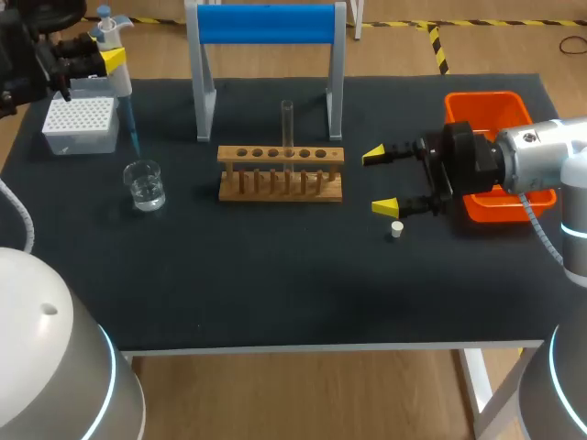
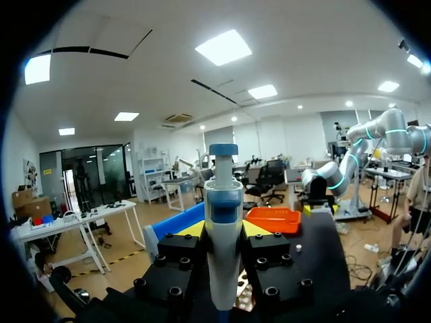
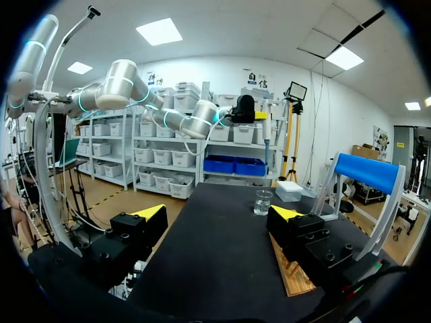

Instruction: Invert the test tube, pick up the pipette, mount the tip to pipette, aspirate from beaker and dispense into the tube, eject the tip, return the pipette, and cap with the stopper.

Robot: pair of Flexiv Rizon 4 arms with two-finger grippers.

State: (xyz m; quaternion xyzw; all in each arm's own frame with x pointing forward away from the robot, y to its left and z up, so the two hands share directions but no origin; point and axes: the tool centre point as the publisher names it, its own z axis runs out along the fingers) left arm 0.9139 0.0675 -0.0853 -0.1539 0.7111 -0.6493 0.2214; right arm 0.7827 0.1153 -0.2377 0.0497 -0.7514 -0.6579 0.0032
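Observation:
My left gripper (image 1: 103, 57) is shut on the white and blue pipette (image 1: 116, 69) at the table's far left. The pipette's thin blue tip (image 1: 134, 133) points down, ending close above the glass beaker (image 1: 145, 185), which holds clear liquid. In the left wrist view the pipette (image 2: 223, 229) stands clamped in the left gripper (image 2: 223, 237). A test tube (image 1: 287, 128) stands upright in the wooden rack (image 1: 281, 172). My right gripper (image 1: 381, 181) is open and empty, right of the rack. The white stopper (image 1: 396, 229) lies just in front of it. The right gripper (image 3: 219, 214) faces the beaker (image 3: 262, 202).
A white tip box (image 1: 81, 124) sits behind the beaker at the far left. A blue-topped stand (image 1: 266, 27) rises behind the rack. An orange bin (image 1: 495, 119) lies under my right arm at the right edge.

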